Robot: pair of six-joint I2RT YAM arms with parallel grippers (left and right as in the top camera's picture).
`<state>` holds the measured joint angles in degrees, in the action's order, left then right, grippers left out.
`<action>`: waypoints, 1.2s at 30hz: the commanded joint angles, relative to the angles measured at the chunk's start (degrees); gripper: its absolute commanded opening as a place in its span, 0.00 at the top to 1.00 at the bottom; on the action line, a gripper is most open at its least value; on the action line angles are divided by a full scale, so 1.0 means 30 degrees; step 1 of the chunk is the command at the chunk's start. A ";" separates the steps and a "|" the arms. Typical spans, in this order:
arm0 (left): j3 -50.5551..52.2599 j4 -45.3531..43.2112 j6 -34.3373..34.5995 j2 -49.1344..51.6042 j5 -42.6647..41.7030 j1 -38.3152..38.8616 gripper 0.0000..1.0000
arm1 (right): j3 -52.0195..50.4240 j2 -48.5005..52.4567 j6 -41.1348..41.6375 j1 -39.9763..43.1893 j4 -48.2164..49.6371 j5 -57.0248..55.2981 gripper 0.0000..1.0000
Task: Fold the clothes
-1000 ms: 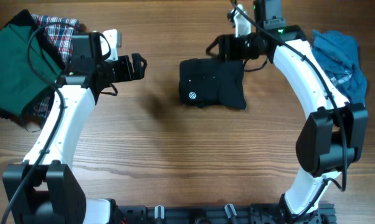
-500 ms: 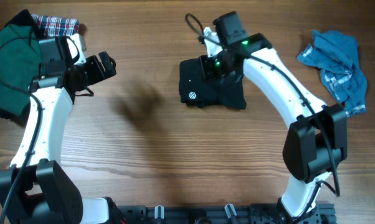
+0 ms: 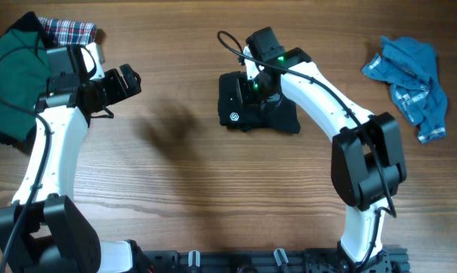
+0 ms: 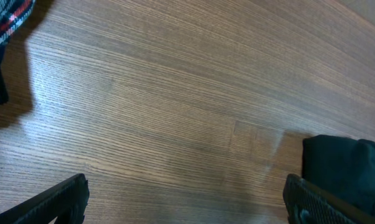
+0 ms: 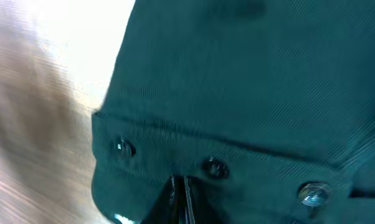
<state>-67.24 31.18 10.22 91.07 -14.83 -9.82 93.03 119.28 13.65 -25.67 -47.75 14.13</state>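
Observation:
The folded black shirt [image 3: 278,117], with its small white logo [image 3: 233,117], lies at the table's centre back. My right gripper [image 3: 253,92] is down over its upper left part. In the right wrist view the fingertips [image 5: 180,186] are pressed together against the dark fabric [image 5: 250,93] beside a row of snaps [image 5: 213,167]; no cloth shows between them. My left gripper [image 3: 127,82] hovers wide open to the left, well apart from the shirt. Its fingers [image 4: 56,202] frame bare wood, and the shirt's edge [image 4: 343,168] is at the right. The blue garment [image 3: 411,80] lies crumpled at the far right.
A green garment [image 3: 12,80] on top of a plaid one [image 3: 69,30] is piled at the back left corner, right behind my left arm. Bare wooden tabletop [image 3: 213,189] stretches across the front.
My right arm swung left and down onto the black shirt, and its gripper closed. My left gripper drew back to the left, staying open.

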 commanded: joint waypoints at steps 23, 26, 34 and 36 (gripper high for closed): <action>-0.0087 0.0066 0.0175 -0.0590 -0.0102 -0.0117 0.00 | -0.2550 0.0765 -0.2259 0.3104 0.1501 -0.2929 0.96; -0.0095 0.0182 0.0168 -0.0590 -0.0102 -0.0087 0.00 | -0.2550 0.1435 -0.2033 0.3140 0.3228 -0.3024 0.95; -0.0087 0.0911 0.0168 -0.0590 -0.0102 -0.0080 0.00 | -0.2550 0.2943 -0.1479 0.4357 0.6951 -0.3701 0.96; -0.0087 0.0976 0.0168 -0.0590 -0.0102 -0.0080 0.00 | -0.2353 0.2914 -0.1494 0.4962 0.7257 -0.3453 0.96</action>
<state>-67.24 33.71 10.22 91.07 -14.83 -9.82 85.69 124.46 7.90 -14.68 -27.22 5.74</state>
